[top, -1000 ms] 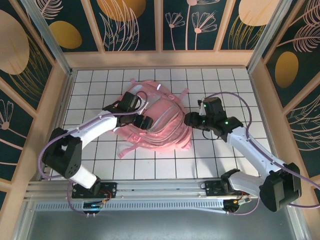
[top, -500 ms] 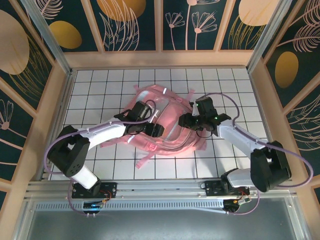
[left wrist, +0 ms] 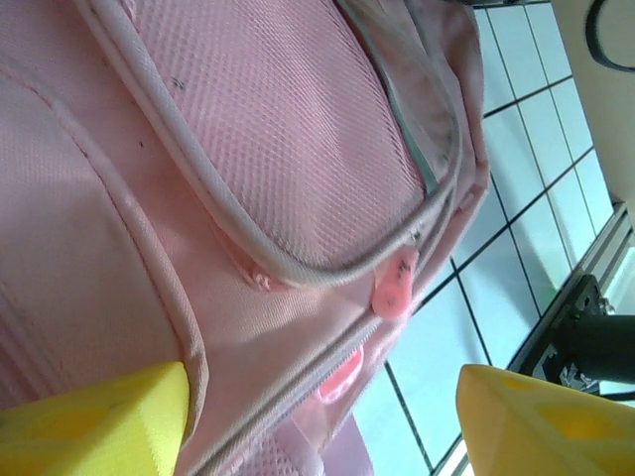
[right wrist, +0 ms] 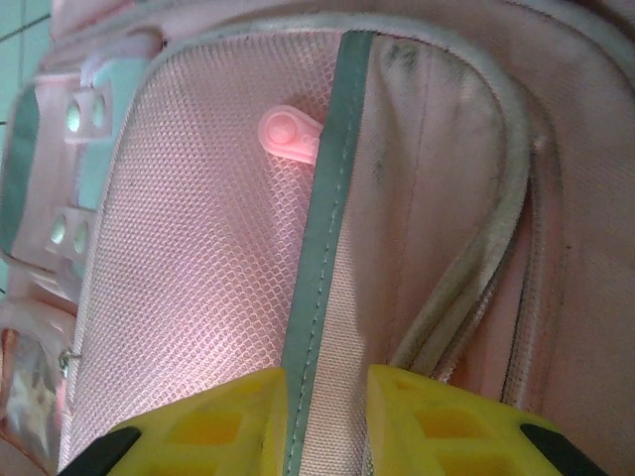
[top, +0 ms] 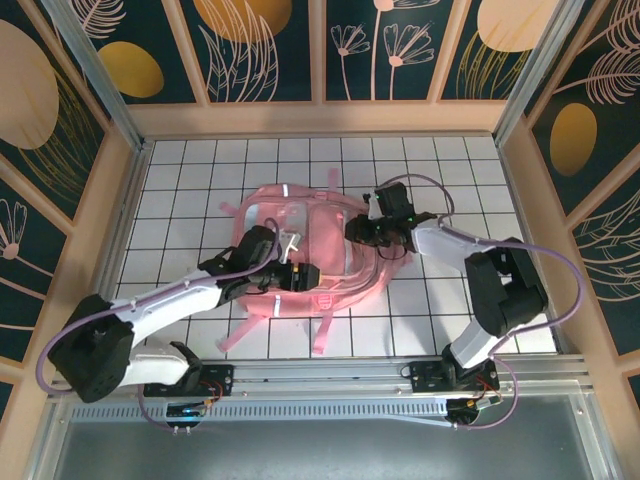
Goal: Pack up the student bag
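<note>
— Whereabouts of the student bag (top: 305, 245)?
— Lies flat on the gridded table (top: 200, 170), about the middle, between both arms. Trails 2 pink straps (top: 322, 335) toward the near edge.
— And the left gripper (top: 300, 272) (left wrist: 322, 407)?
— Sits over the bag's near part. Stands wide in the left wrist view: 2 yellow fingers far apart, 1 against the bag's piping, with pink fabric and a pink zip pull (left wrist: 395, 283) beyond the gap. Clamps nothing, as far as seen.
— Right gripper (top: 358, 228) (right wrist: 325, 402)?
— Meets the bag's right side. Stands narrow in the right wrist view, with a grey-green reflective strip (right wrist: 322, 218) running into the slim gap between the 2 yellow fingers. Pinched or merely straddled: cannot tell.
— Anything else close by?
— Only a round pink pull tab (right wrist: 288, 134), just left of that strip, on pink mesh.
</note>
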